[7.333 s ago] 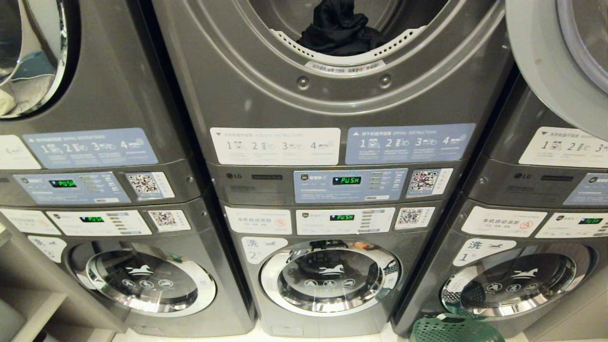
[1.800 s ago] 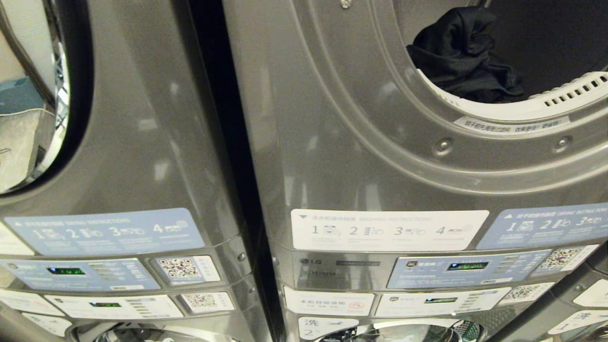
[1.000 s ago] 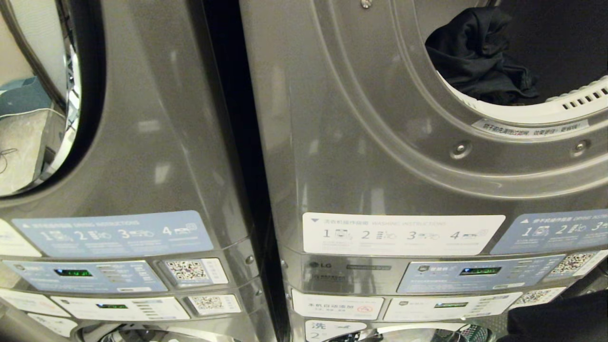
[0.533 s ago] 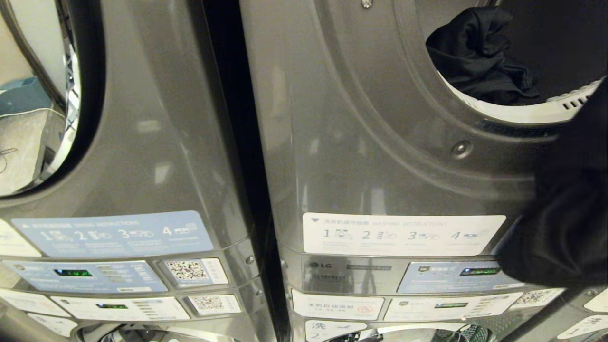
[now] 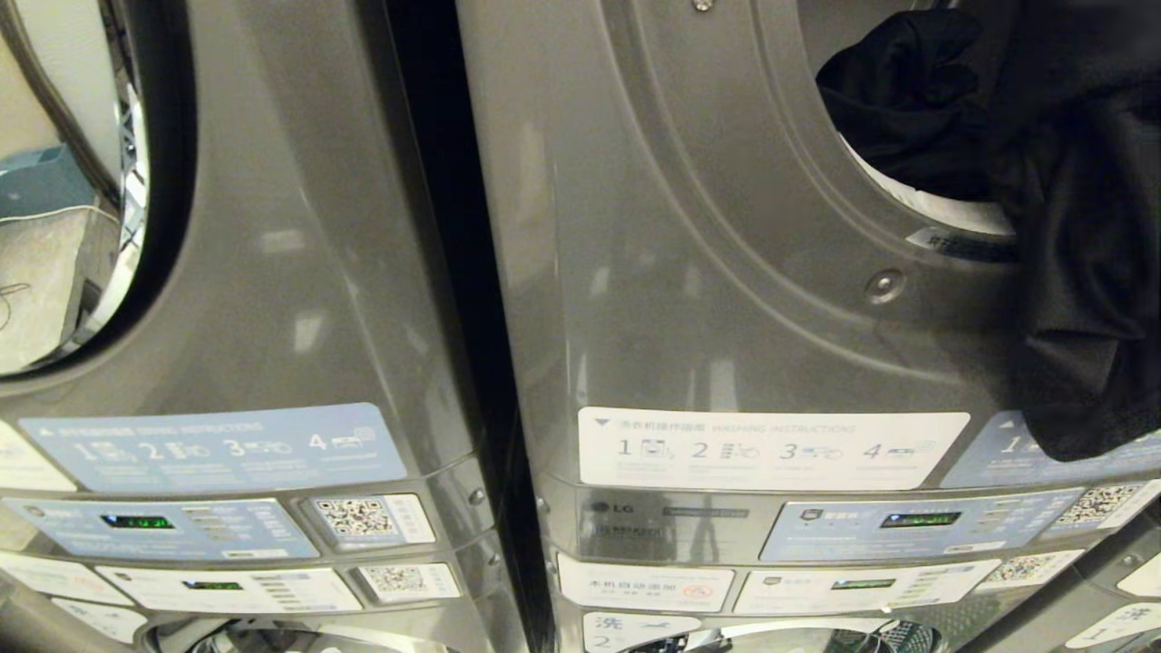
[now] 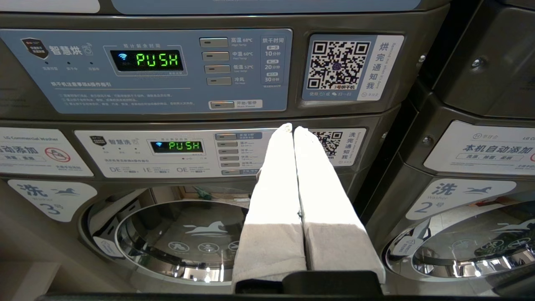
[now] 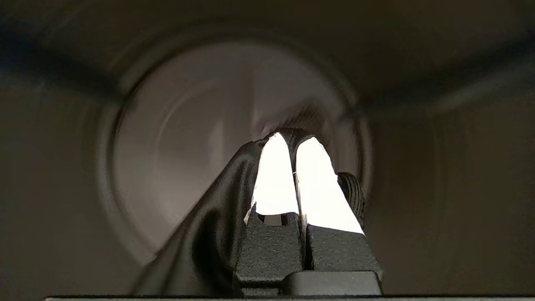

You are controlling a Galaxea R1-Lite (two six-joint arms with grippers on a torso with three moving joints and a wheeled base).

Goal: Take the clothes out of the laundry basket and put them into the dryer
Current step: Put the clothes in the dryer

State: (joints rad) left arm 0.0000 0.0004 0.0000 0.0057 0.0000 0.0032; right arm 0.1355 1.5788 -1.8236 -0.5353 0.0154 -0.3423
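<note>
One garment in hand: black garment (image 5: 1079, 263), hanging long-axis down over the dryer opening (image 5: 943, 213) rim, at the right.
Right tool (image 7: 292, 142): clamped shut on the garment's fold, pointing into the drum (image 7: 234, 125).
Earlier load: dark clothing (image 5: 898, 100) inside, left of it.
Left tool (image 6: 292, 129): closed, empty, low by the control panels (image 6: 146, 71).
Nearer arm: right.

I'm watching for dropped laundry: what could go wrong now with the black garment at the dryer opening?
1. The black garment, pinched by the right hand, hangs over the dryer's rim; released too early, it may slide out.
2. The trailing cloth may snag on that rim.
3. The black clothes already inside lie near the opening and could get dragged out.
</note>
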